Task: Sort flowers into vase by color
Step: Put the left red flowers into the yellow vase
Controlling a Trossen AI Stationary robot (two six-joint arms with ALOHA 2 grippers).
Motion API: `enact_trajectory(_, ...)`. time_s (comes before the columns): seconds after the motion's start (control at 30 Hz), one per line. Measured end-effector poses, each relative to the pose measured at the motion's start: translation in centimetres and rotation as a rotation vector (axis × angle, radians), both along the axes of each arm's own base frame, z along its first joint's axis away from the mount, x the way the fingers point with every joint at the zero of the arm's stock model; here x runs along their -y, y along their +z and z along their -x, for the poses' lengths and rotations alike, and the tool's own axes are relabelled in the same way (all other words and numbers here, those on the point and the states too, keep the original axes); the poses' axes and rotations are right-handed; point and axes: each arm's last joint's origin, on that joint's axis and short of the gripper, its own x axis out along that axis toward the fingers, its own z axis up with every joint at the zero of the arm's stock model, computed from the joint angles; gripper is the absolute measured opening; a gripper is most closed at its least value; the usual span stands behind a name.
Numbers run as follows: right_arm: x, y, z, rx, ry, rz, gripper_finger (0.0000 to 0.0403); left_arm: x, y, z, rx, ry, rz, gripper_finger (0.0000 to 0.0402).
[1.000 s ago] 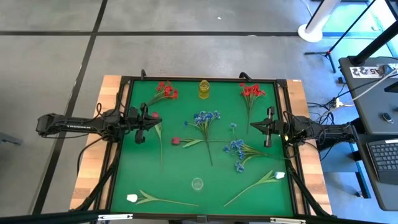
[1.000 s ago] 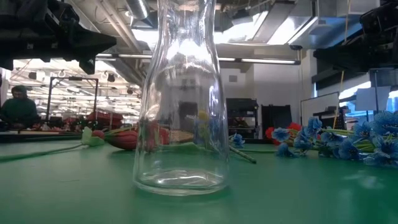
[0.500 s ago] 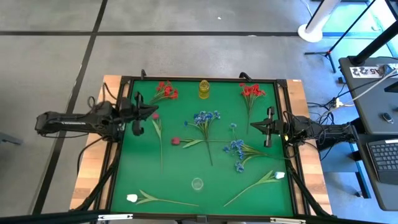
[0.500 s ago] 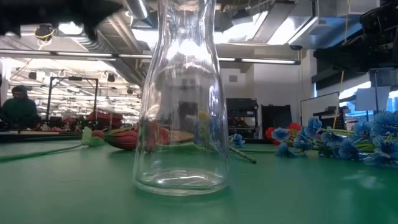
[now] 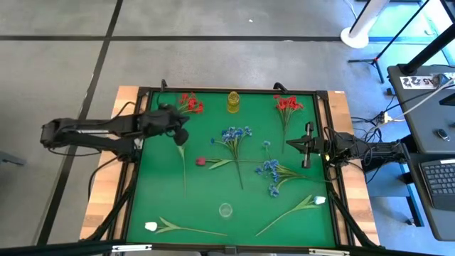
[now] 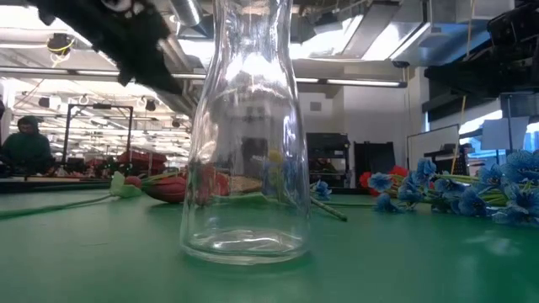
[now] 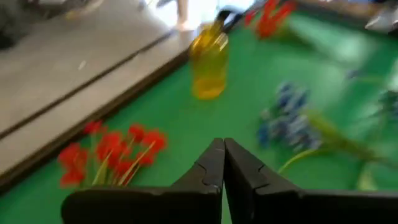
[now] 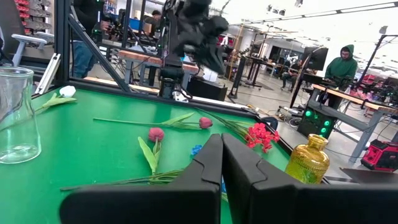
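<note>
Green table (image 5: 156,178): work surface, flowers lying loose on it, none in a vase.

Left gripper (image 5: 183,132): over the far left part of the table, just beside the left red spray (image 5: 188,102); fingers pressed together with nothing between them, as its wrist view shows (image 7: 222,163).

Right gripper (image 5: 308,145): at the right edge of the table, level with the middle; fingers closed on nothing (image 8: 221,155).

Right red spray (image 5: 287,104): far right corner.

Yellow vase (image 5: 233,101): upright at the far edge, between the two red sprays.

Blue spray (image 5: 235,134): centre of the table, stem running toward the near side.

Second blue spray (image 5: 269,172): right of centre, near the right gripper.

Dark red rosebud (image 5: 201,161): lying just left of the first blue spray's stem.

Pink bud (image 5: 177,132): on a long stem, right beside the left gripper; contact probably none, though the overhead angle leaves it unclear.

White tulips: one near left (image 5: 151,227), one near right (image 5: 319,200).

Clear glass vase (image 5: 225,210): upright near the front edge, between the tulips, empty.
</note>
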Motion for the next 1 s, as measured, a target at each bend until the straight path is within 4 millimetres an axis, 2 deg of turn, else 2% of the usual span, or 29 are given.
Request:
enact_trajectory(0.1,0.0,0.0,0.0,0.000,0.000,0.000,0.0008,-1.0,-0.4,-0.2,-0.093,0.058,0.064,0.0012)
enact_trajectory(0.2,0.0,0.0,0.0,0.000,0.000,0.000,0.0008,-2.2,-0.3,-0.1,-0.186,0.113,0.115,0.0043)
enact_trajectory(0.4,0.0,0.0,0.0,0.000,0.000,0.000,0.0008,-5.3,1.9,-0.4,-0.211,0.204,0.192,0.0118)
enact_trajectory(0.5,0.0,0.0,0.0,0.000,0.000,0.000,0.0008,-7.0,2.3,-0.5,-0.221,0.202,0.270,0.0150)
enact_trajectory(0.6,0.0,0.0,0.0,0.000,0.000,0.000,0.0008,-8.7,1.3,-0.3,-0.314,0.209,0.337,0.0175)
enact_trajectory(0.77,0.0,0.0,0.0,0.000,0.000,0.000,0.0008,-11.0,-1.8,0.4,-0.510,0.215,0.490,0.0200)
enact_trajectory(0.87,0.0,0.0,0.0,0.001,0.000,0.000,0.0008,-11.7,-3.5,0.7,-0.624,0.193,0.582,0.0204)
enact_trajectory(1.0,0.0,0.0,0.0,0.000,0.000,0.000,0.0008,-12.4,-5.6,0.5,-0.744,0.182,0.623,0.0205)
